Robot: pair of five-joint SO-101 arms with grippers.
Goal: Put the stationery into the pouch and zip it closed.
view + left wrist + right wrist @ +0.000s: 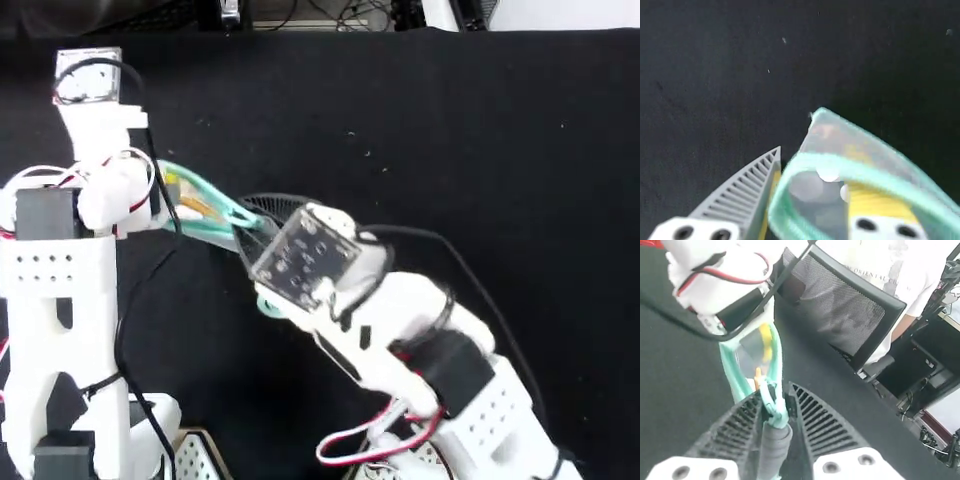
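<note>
A clear pouch (205, 205) with a teal zip rim hangs stretched between my two grippers above the black table (480, 130). My left gripper (165, 200) is partly open at one end of it; in the left wrist view the pouch (855, 165) lies against the grey finger (740, 195). My left gripper's yellow finger and an orange piece (758, 374) show inside through the clear wall. My right gripper (775, 390) is shut on the other end, with the teal zip end and a grey tab (772, 445) pinched between its ribbed fingers (735, 432).
Both arm bases (60, 400) stand at the near table edge, with red and white wires (360, 440) by the right one. Black table stretches out far and to the right. A mesh-backed chair (840, 310) stands beyond the table.
</note>
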